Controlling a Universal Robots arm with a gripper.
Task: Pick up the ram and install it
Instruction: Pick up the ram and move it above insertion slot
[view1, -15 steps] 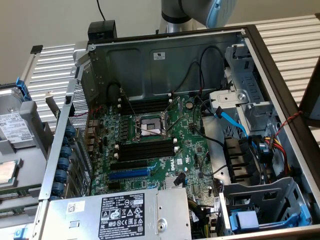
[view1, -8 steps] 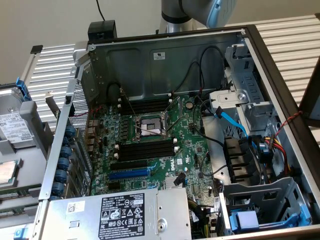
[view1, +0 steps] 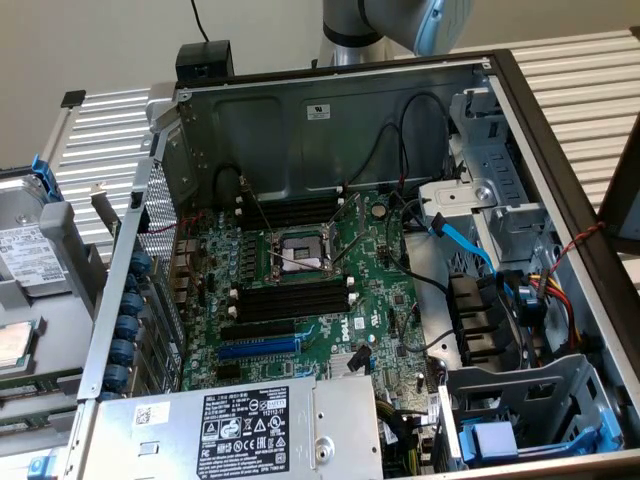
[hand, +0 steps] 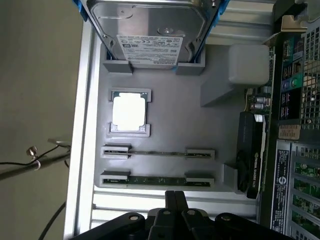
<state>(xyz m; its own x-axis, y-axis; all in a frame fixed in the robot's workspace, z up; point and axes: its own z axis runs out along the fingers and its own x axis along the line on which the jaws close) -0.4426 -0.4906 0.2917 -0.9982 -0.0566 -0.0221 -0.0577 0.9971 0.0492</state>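
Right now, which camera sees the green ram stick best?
The wrist view: the ram stands on edge in the gray tray, near the shut gripper. The exterior view catches that tray at its left edge; the ram there is too small to tell.

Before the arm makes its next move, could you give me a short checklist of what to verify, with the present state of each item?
1. Ram seated in its holder on the grey tray: ok.
2. Gripper close to the ram: ok.
3. Gripper free of any load: ok, it holds nothing.
4. Gripper open for a grasp: not ok, it is shut.
5. Black memory slots free to take a stick: ok, they look empty.
6. Slot latches swung open: cannot tell.
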